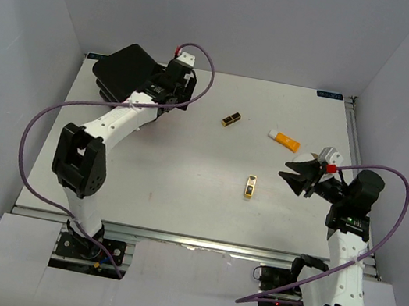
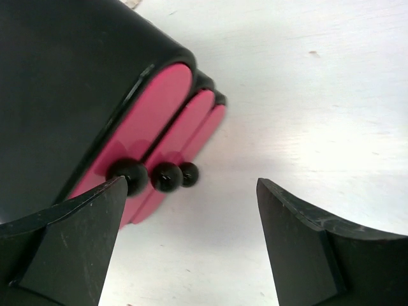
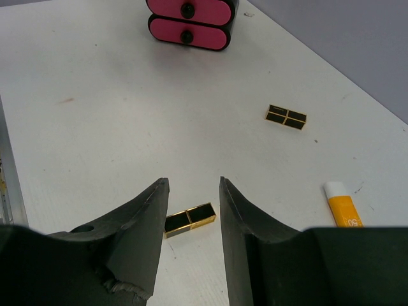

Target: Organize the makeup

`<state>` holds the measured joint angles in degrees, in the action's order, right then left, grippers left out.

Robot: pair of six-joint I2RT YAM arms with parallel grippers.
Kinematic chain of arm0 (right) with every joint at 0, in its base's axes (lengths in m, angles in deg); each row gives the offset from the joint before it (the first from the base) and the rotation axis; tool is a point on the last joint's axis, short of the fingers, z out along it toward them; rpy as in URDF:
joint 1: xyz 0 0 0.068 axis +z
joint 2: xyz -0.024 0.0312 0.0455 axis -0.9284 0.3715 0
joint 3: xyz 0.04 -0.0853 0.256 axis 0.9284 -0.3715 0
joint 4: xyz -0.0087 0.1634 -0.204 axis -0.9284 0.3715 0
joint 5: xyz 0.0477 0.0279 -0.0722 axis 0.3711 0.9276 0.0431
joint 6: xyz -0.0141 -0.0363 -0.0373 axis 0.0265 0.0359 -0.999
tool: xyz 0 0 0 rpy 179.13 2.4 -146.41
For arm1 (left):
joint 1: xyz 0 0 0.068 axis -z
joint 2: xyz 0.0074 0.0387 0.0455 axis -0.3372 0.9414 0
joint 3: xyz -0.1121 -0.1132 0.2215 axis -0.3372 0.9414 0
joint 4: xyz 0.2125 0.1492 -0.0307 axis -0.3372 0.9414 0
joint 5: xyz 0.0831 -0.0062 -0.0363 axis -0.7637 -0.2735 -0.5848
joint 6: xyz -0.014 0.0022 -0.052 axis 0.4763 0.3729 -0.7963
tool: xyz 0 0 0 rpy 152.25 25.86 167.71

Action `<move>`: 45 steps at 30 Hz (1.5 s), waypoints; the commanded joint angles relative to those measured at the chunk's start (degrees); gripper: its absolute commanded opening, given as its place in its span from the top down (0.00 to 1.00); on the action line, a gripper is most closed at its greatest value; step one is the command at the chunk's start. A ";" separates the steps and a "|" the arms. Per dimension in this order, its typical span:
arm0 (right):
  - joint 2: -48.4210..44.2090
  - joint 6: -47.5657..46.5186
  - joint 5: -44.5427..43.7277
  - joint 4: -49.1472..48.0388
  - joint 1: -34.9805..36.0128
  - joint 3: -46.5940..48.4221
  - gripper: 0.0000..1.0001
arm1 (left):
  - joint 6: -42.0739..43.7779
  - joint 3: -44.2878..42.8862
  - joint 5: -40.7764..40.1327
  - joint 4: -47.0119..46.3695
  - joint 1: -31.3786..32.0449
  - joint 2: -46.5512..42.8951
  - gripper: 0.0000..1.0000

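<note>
Two black-and-gold lipstick tubes lie on the white table: one mid-table (image 1: 250, 186), which shows between my right fingers (image 3: 190, 218), and one farther back (image 1: 231, 119) (image 3: 285, 117). An orange white-capped tube (image 1: 284, 140) (image 3: 343, 206) lies at the right. My right gripper (image 1: 297, 176) (image 3: 193, 185) is open and empty, hovering right of the near lipstick. My left gripper (image 1: 174, 91) (image 2: 191, 185) is open and empty beside the black box with pink drawers (image 1: 127, 72) (image 2: 159, 127). Its left finger is next to the top drawer knob (image 2: 130, 174). No bottles are in view, but a round white puff is partly hidden under my right gripper.
The drawer box stands at the table's back left, its three pink drawers shut; it also shows in the right wrist view (image 3: 190, 19). A metal rail (image 1: 353, 140) runs along the table's right edge. Purple cables loop from both arms.
</note>
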<state>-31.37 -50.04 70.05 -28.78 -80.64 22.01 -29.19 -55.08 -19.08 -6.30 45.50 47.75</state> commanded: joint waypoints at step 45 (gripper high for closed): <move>2.42 -1.50 0.20 0.16 -1.52 0.23 0.55 | -27.77 20.53 -29.18 -32.59 0.78 2.65 0.43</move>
<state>-28.90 -50.69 69.96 -28.52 -81.69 22.01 -59.23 -32.62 -47.06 -36.49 46.79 50.28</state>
